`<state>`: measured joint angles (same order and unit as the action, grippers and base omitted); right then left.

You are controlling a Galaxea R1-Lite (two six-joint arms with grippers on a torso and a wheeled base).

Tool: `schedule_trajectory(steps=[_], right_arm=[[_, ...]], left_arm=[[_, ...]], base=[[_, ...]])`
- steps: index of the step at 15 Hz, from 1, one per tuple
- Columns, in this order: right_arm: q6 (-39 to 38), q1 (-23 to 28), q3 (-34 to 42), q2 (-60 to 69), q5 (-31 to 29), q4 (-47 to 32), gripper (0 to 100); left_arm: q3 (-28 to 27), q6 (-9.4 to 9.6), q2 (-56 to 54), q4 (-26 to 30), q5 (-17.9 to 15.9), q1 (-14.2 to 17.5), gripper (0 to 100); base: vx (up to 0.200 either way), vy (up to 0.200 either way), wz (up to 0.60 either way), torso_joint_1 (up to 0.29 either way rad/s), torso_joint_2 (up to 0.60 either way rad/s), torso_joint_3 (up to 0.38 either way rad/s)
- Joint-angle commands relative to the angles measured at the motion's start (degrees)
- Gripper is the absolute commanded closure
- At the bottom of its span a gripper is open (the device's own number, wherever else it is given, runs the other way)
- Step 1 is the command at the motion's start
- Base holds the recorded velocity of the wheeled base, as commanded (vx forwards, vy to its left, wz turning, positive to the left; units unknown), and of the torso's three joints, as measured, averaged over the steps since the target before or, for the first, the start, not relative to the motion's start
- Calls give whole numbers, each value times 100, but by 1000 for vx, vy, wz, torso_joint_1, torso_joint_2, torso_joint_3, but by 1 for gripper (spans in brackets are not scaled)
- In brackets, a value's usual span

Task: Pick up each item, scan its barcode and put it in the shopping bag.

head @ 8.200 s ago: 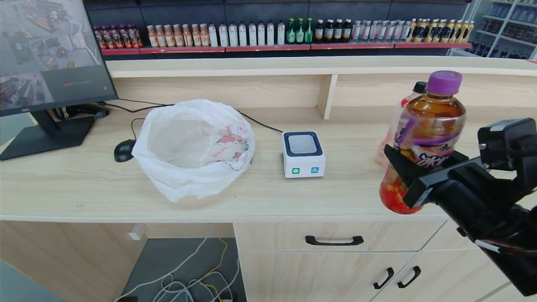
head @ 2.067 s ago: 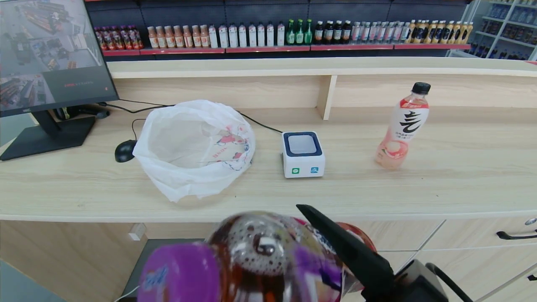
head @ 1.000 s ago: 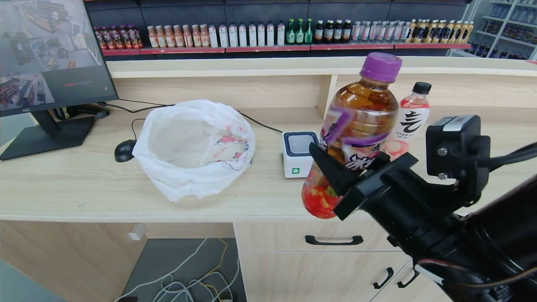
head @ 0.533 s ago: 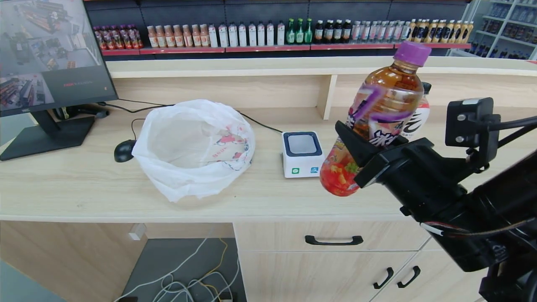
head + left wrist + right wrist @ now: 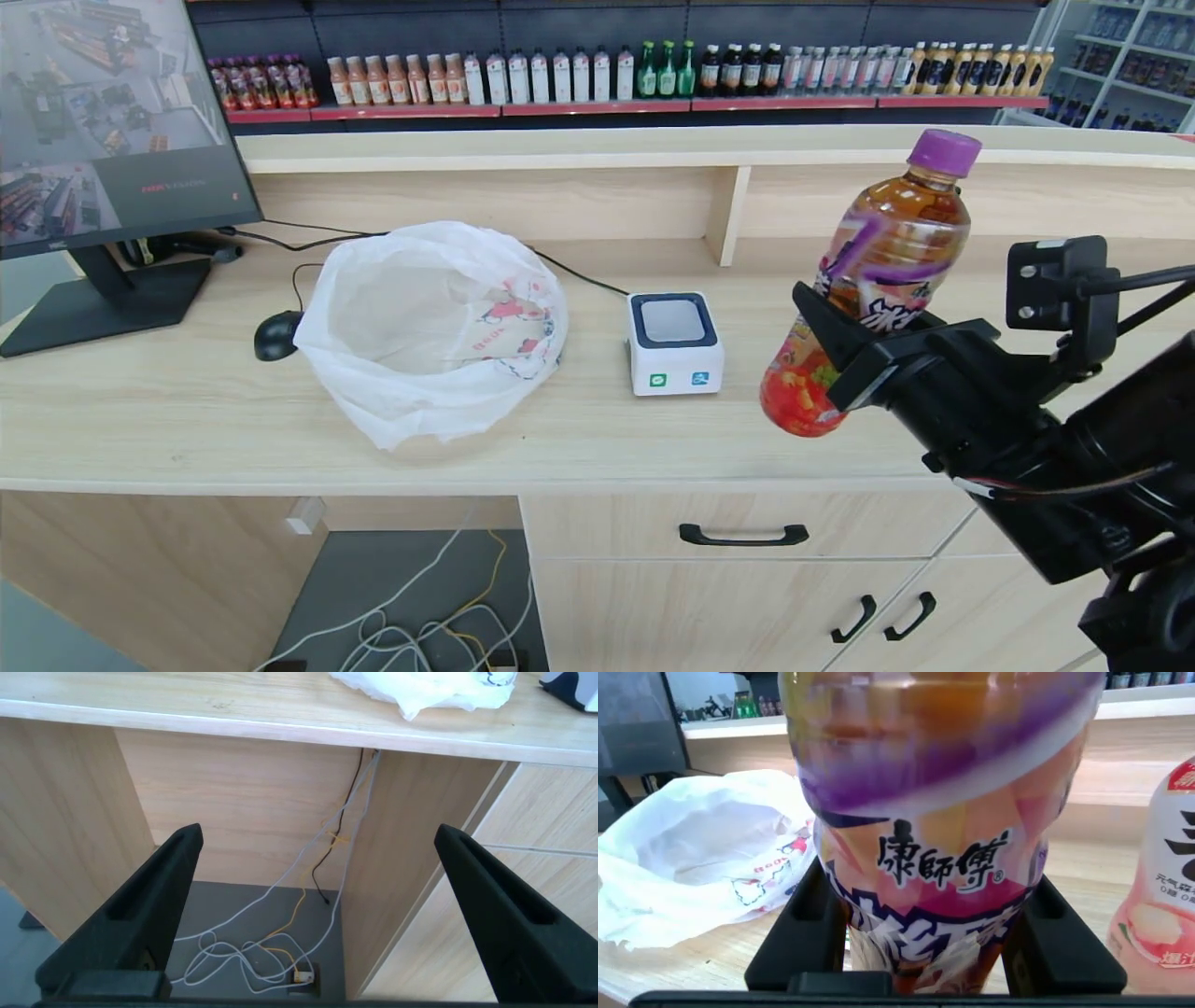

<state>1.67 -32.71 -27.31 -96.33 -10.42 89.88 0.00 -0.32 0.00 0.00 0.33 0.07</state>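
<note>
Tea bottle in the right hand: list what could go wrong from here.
The tea bottle leans in the right hand, top-heavy above the grip, so it might slip. The pink bottle stands close beside it; a swing could topple it. The shopping bag's limp rim might catch the bottle.

The right arm slants up from the lower right of the frame, the right hand [image 5: 868, 329] clamped around the middle of a slightly tilted bottle [image 5: 896, 224] at right centre, while the left hand [image 5: 318, 905] sits low, its two fingers spread wide apart.
</note>
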Motion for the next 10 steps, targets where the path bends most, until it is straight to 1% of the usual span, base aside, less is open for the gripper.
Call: schedule_trajectory(steps=[1,4,6,10], right_arm=[[0,142,41,62,-4,12,100],[0,370,-117,-132,-4,12,100],[9,370,-64,-105,-4,12,100],[18,362,6,-70,-4,12,100]], left_arm=[[0,-3,0,0,2,1,0],[0,5,0,0,2,1,0],[0,93,0,9,2,-7,0],[0,49,0,9,-7,1,0]], base=[[0,0,0,0,0,0],[0,0,0,0,0,0],[0,0,0,0,0,0],[0,0,0,0,0,0]])
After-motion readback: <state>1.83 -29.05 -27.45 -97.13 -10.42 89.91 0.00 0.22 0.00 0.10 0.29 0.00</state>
